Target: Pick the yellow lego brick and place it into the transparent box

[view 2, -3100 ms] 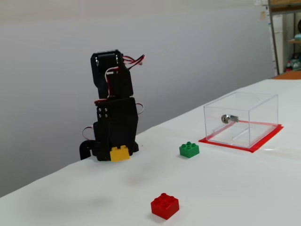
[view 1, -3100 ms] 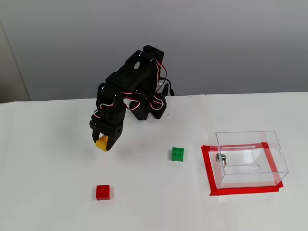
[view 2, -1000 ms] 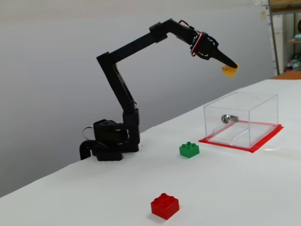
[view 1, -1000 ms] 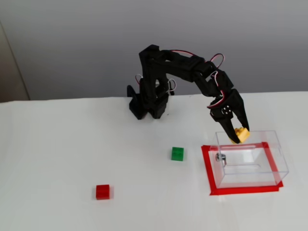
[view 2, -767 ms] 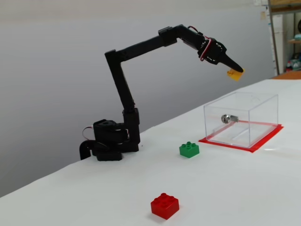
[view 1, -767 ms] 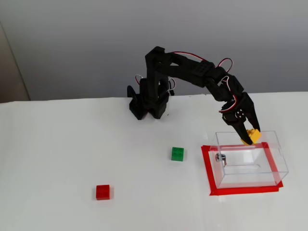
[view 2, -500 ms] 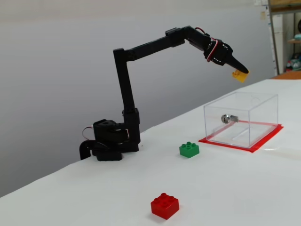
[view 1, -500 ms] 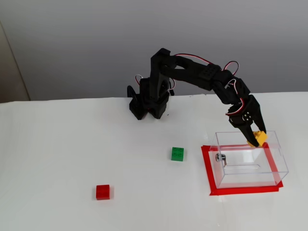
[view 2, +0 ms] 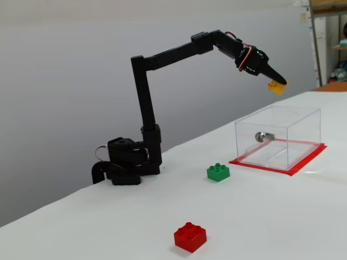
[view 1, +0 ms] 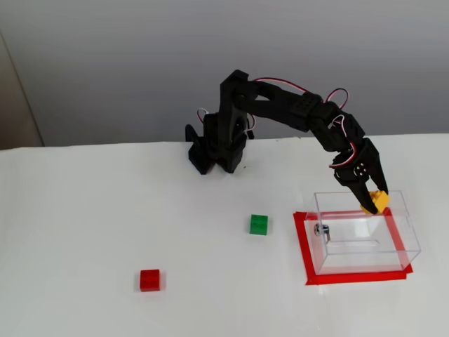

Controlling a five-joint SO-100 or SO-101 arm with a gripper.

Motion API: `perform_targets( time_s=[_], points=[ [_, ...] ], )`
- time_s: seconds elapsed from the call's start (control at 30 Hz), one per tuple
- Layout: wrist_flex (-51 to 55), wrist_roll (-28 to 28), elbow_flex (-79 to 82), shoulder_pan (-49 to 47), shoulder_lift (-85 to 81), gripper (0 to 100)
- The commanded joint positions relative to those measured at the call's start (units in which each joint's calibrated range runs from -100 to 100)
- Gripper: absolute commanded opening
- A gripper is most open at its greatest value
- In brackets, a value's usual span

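Note:
The yellow lego brick (view 1: 377,201) (view 2: 277,86) hangs in the air, pinched at the tip of my black gripper (view 1: 372,202) (view 2: 276,84), which is shut on it. In both fixed views the arm reaches out over the transparent box (view 1: 365,232) (view 2: 279,138). The brick is well above the box's open top, over its back part. The clear box stands on a red taped rectangle (view 1: 303,253) and has a small metal fitting (view 1: 320,229) (view 2: 261,136) on one wall. Nothing lies inside the box.
A green brick (view 1: 259,224) (view 2: 218,171) sits on the white table to the left of the box. A red brick (view 1: 149,279) (view 2: 190,236) lies nearer the front left. The arm's base (view 1: 214,151) (view 2: 126,163) stands at the back of the table.
The arm swung from the left side of the table to above the box, carrying the yellow brick. Over the last half second it has barely moved.

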Motion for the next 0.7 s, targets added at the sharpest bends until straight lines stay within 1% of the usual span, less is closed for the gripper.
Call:
perform_targets(
  time_s=[0.0, 0.1, 0.67],
  points=[
    [-0.3, -0.1, -2.0, -0.1, -0.5, 26],
    [-0.3, -0.1, -2.0, -0.1, -0.5, 28],
    [-0.3, 0.2, -2.1, 0.4, -0.7, 27]
  ],
)
